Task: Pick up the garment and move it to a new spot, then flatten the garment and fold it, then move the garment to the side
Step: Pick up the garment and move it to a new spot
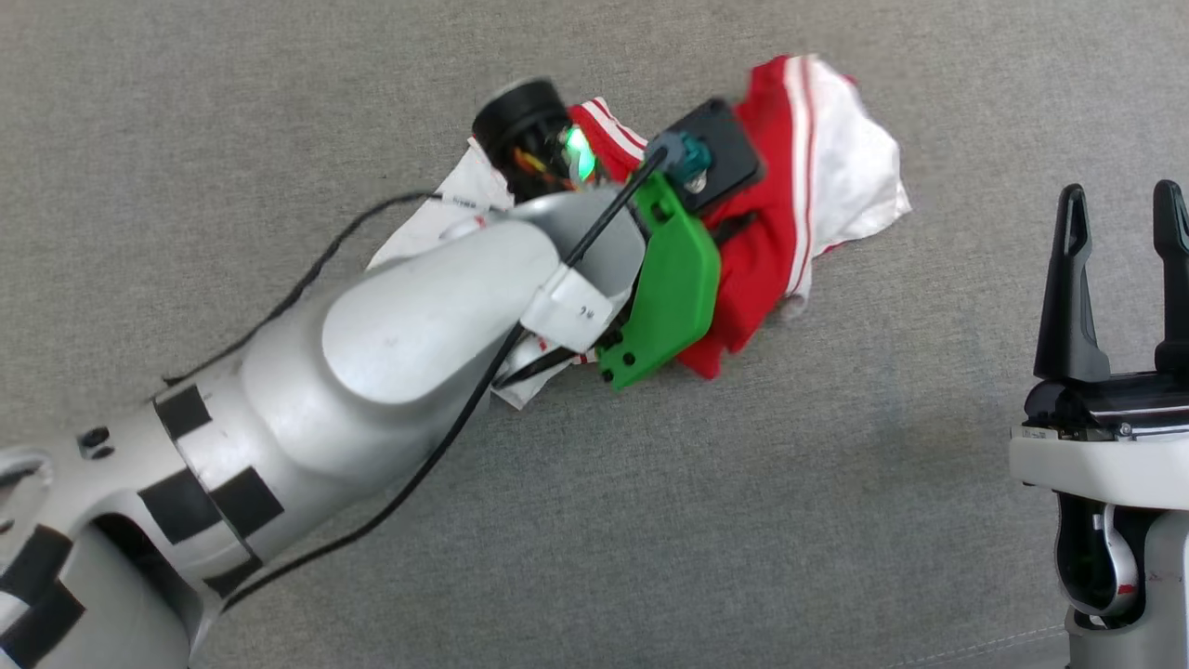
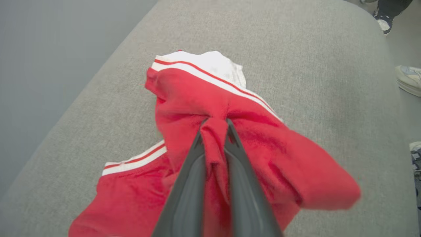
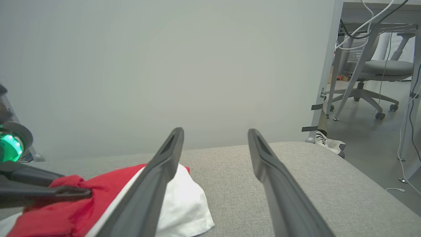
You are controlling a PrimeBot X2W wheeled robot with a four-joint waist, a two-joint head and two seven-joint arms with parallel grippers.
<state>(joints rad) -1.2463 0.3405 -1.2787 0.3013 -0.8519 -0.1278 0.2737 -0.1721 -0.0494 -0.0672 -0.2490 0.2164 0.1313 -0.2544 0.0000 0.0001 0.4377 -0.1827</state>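
The garment [image 1: 841, 177] is a crumpled red T-shirt with white, stripe-edged sleeves, lying bunched on the grey cushion at upper centre of the head view. My left arm reaches over it and hides much of the cloth. In the left wrist view my left gripper [image 2: 213, 126] is shut on a raised fold of the red garment [image 2: 263, 148]. The right wrist view shows the garment [image 3: 184, 197] low on the left, with the left gripper's fingers [image 3: 65, 194] pinching it. My right gripper [image 1: 1119, 209] stands open and empty at the right, well apart from the cloth; its fingers [image 3: 164, 164] point over the cushion.
The grey fabric cushion [image 1: 650, 511] spreads wide around the garment, and its rounded edge [image 3: 345, 168] falls off to the floor. A person's shoes [image 2: 408, 79] stand beside it. An office chair [image 3: 378, 72] and a desk leg [image 3: 329, 65] are further off.
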